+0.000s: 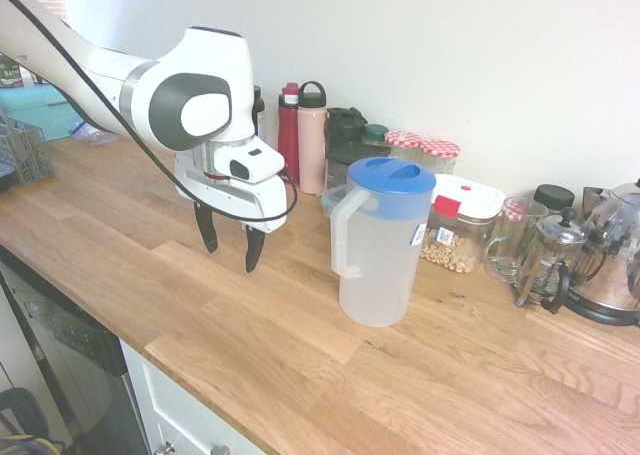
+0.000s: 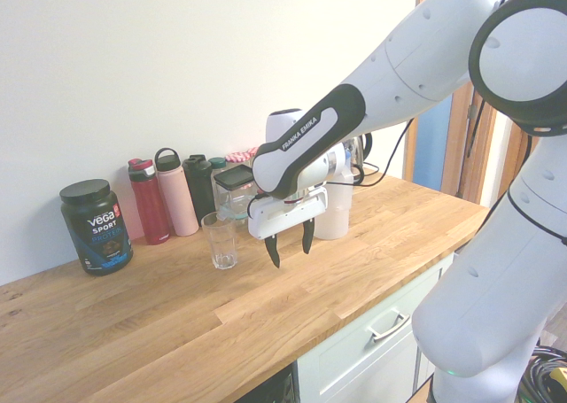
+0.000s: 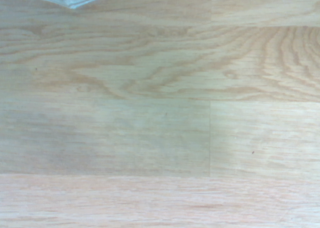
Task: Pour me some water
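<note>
Open, empty tool point(image 1: 231, 250) above bench point(image 1: 250, 345); a careless sweep could topple the pitcher point(image 1: 378, 250) (lidded, upright).

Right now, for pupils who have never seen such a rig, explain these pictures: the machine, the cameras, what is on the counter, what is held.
The machine is a white robot arm ending in a two-finger black-tipped gripper, open and holding nothing. Two room cameras see it from opposite sides; the third, on its wrist, looks closely at the wooden counter.

On the counter stand a frosted plastic pitcher with a blue lid, a clear drinking glass, a red bottle, a pink bottle and a black protein tub.
</note>
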